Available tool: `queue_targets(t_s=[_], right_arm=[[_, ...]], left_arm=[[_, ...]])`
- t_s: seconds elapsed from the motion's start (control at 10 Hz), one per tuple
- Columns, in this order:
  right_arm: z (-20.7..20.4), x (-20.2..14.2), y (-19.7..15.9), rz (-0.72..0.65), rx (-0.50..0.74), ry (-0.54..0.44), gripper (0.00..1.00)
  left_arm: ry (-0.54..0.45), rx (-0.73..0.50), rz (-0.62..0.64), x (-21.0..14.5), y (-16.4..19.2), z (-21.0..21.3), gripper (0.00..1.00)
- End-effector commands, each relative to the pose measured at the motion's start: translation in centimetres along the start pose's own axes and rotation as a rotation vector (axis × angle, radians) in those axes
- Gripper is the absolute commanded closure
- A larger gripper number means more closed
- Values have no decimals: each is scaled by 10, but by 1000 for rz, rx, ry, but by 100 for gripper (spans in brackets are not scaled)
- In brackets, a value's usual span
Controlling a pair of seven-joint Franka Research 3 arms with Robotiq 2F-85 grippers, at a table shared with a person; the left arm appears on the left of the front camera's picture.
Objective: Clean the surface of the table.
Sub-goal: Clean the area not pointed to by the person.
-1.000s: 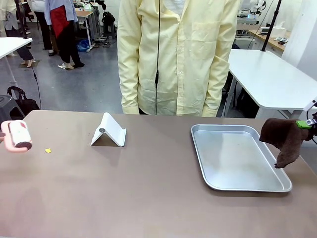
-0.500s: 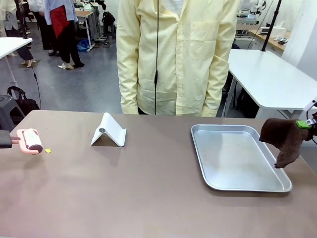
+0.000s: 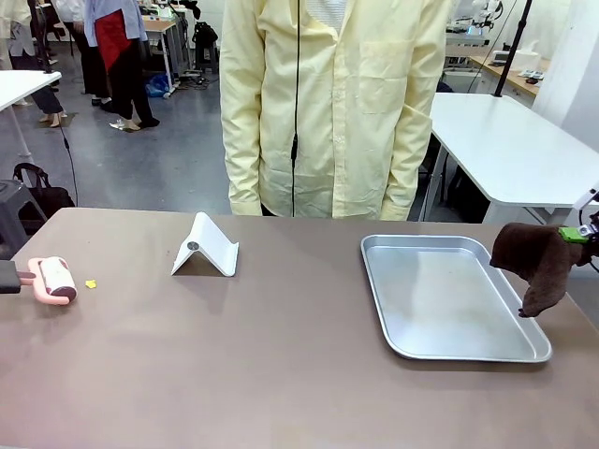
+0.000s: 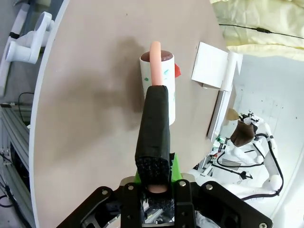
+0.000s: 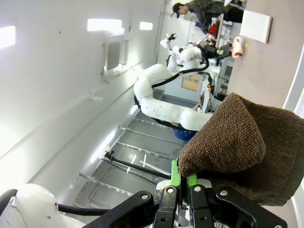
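Note:
The brown-grey table (image 3: pixel 281 365) spans the front view. At its left edge my left gripper (image 3: pixel 6 277) is shut on the black-wrapped handle of a pink lint roller (image 3: pixel 56 279), whose white drum (image 4: pixel 159 88) lies low over the table top (image 4: pixel 90 104), just left of a small yellow crumb (image 3: pixel 91 283). My left gripper (image 4: pixel 155 183) clamps the handle at its base. At the right edge my right gripper (image 3: pixel 586 234) is shut on a brown cloth (image 3: pixel 533 264) that hangs in the air beside the tray. The cloth (image 5: pixel 237 142) hangs from my right gripper (image 5: pixel 179 183).
A white folded stand (image 3: pixel 206 247) sits mid-left at the back. A silver metal tray (image 3: pixel 412 327) lies at the right. A person in a pale yellow coat (image 3: pixel 337 103) stands at the far edge. Bare table stretches across the front and middle.
The lint roller has come down from a raised, tilted pose and shifted a little right, ending low beside the yellow crumb. The right arm and cloth have not moved.

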State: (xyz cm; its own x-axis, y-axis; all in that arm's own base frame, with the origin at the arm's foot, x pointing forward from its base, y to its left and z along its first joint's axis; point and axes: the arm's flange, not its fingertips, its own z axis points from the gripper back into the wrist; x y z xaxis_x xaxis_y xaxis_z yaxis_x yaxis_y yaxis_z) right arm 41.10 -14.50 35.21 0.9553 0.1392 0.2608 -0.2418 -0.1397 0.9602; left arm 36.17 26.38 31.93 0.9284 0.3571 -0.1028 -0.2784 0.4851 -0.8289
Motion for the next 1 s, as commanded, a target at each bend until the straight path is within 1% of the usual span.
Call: queue_targets(t_s=[0.0, 0.2, 0.5, 0.8, 0.9], right_arm=[[1, 5, 5, -11, 11, -10, 94], [1, 5, 5, -11, 11, -10, 94], [1, 5, 5, -11, 11, -10, 94], [1, 5, 5, -11, 11, -10, 94], [1, 5, 5, -11, 11, -10, 94]], left_arm=[[8, 23, -22, 0, 2, -13, 78], [-15, 86, -4, 10, 1, -31, 78], [48, 127, 17, 32, -10, -60, 78], [107, 154, 9, 55, -36, -88, 78], [112, 153, 2, 60, -45, -96, 78]])
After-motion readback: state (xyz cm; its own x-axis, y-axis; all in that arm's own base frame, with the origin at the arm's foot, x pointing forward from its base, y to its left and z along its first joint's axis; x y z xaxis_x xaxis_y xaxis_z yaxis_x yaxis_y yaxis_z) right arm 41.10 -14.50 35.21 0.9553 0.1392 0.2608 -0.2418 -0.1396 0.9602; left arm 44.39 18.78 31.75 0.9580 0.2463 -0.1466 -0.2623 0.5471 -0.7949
